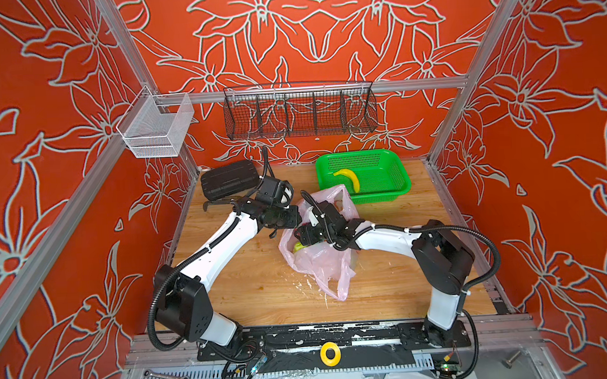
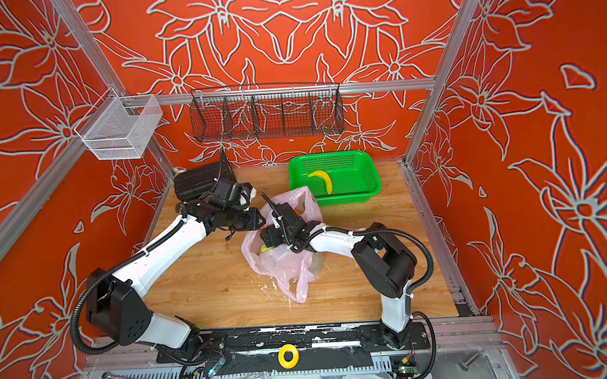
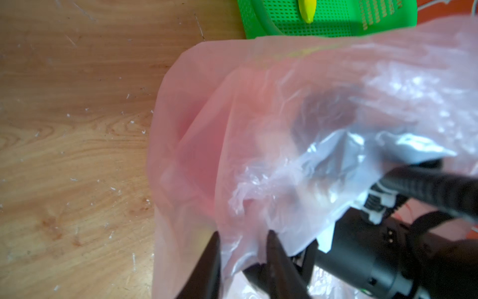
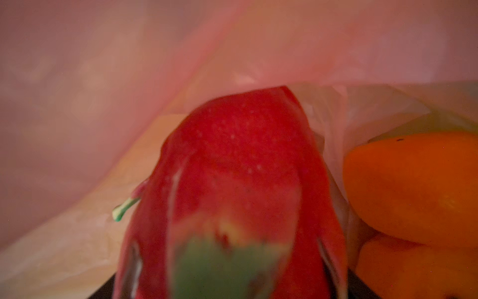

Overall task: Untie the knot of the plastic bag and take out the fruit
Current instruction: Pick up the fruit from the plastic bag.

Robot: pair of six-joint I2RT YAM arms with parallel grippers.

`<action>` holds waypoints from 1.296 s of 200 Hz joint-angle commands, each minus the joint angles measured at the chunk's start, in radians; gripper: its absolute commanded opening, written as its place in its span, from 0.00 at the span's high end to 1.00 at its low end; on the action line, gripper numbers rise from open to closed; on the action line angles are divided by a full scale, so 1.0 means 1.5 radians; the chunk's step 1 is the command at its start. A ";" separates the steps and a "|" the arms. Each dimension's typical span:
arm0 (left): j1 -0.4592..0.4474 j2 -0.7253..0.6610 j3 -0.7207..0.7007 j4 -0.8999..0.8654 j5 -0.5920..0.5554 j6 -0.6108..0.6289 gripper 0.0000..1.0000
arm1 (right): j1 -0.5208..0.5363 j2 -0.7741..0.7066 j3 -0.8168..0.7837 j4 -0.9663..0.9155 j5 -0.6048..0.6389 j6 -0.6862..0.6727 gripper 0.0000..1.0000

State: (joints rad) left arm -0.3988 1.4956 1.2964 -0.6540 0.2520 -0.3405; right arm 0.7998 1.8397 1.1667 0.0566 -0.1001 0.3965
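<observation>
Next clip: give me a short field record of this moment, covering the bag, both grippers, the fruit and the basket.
bag: pale pink translucent plastic bag on the wooden table, mouth open, no knot visible
left gripper: shut on the bag's film
right gripper: inside the bag, around the pink-red dragon fruit, apparently gripping it
other fruit in bag: oval orange-coloured fruits beside the dragon fruit
basket: green mesh plastic basket beyond the bag, holding one curved yellow banana

Plastic bag point(image 1: 320, 264): translucent pale pink. Dragon fruit point(image 4: 232, 168): red-pink, green-tipped scales. Oval fruits: plain orange. Basket point(image 1: 379, 168): bright green, perforated mesh. Banana point(image 1: 349, 177): yellow. Table point(image 1: 257, 282): light wood grain, white flecks. Wall rack point(image 1: 300, 115): black wire. Walls point(image 1: 44, 175): orange-red, grey-white outlined flower pattern.
</observation>
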 commanded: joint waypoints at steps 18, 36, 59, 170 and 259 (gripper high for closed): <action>0.026 0.000 0.014 0.030 0.030 -0.030 1.00 | -0.002 -0.043 -0.021 0.031 -0.010 0.002 0.37; 0.038 -0.003 0.013 0.043 0.048 -0.046 1.00 | -0.002 -0.047 -0.035 0.033 -0.012 0.000 0.37; 0.050 -0.005 0.012 0.051 0.058 -0.063 1.00 | -0.002 -0.048 -0.052 0.033 -0.026 -0.002 0.38; 0.088 0.032 0.014 0.053 0.061 -0.106 1.00 | 0.001 -0.177 -0.170 0.101 -0.134 -0.010 0.41; 0.089 0.030 0.003 0.044 0.033 -0.113 1.00 | 0.002 -0.316 -0.185 0.072 -0.095 -0.027 0.41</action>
State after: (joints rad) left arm -0.2733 1.5429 1.2980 -0.5835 0.3138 -0.4988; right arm 0.7986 1.4448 0.8898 0.1383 -0.2729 0.3748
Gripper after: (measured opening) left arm 0.047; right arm 0.823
